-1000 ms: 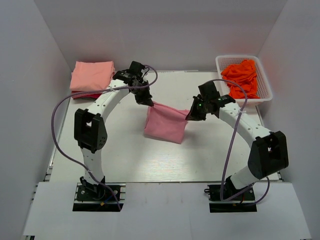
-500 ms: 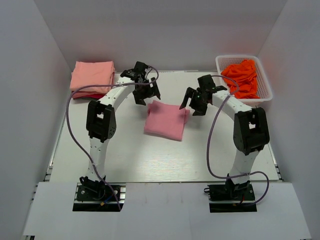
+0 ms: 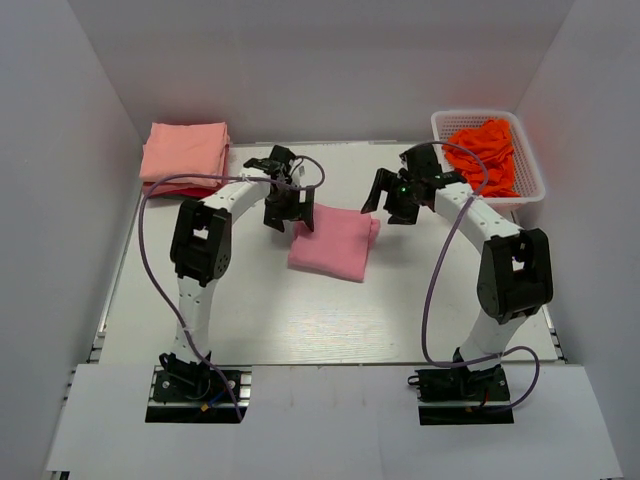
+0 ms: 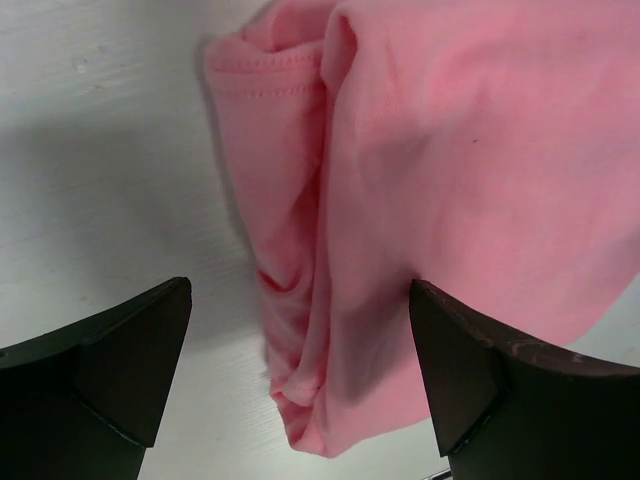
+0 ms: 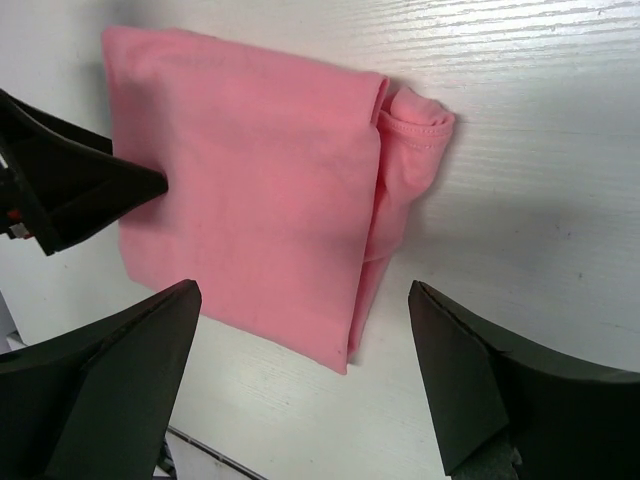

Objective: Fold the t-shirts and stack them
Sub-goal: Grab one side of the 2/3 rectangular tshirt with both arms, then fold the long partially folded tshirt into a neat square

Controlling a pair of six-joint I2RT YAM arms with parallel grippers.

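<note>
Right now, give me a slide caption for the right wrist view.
Right gripper open over the folded rose-pink t-shirt lying on the white table.

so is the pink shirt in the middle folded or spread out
Folded: the pink shirt lies as a compact rectangle, and both wrist views show stacked layers with a hem tucked along one edge.

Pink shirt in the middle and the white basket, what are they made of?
The pink shirt looks like soft knit cloth, maybe cotton, matte: it wrinkles and shows a stitched hem. The white basket looks like stiff plastic with lattice-holed walls, though it is small in the view.
</note>
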